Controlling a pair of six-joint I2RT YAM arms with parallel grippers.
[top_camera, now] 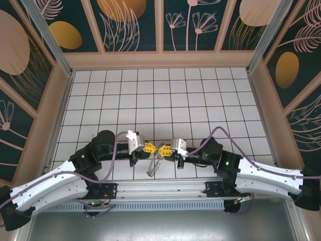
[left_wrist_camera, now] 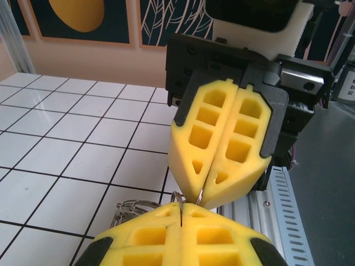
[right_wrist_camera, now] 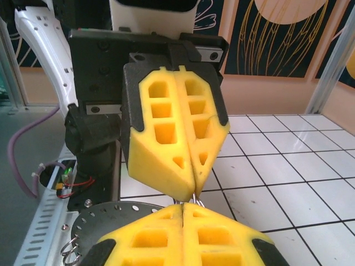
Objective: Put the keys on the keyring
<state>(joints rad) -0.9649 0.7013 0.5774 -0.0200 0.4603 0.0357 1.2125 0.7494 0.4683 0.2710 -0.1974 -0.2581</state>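
The floppy grey-brown metal keyring (top_camera: 154,165), fringed with small loops, could be dropped or bent if the tips are drawn apart, since only thin wire is pinched. The left gripper (top_camera: 152,148) and right gripper (top_camera: 162,149) are clenched tip to tip on that wire; the hoop hangs just beneath them.

Illumination bright, even, overhead. Soft shadows beneath arms (top_camera: 55,186). Mild glare on white tiles (top_camera: 165,95). Wrist views: near yellow fingers (left_wrist_camera: 150,238) possibly defocused.

White arm shells (top_camera: 47,188) w/ black joints (top_camera: 105,140), purple cables (top_camera: 116,145), green LED (top_camera: 229,162), yellow cut-out gripper fingers (left_wrist_camera: 183,149).
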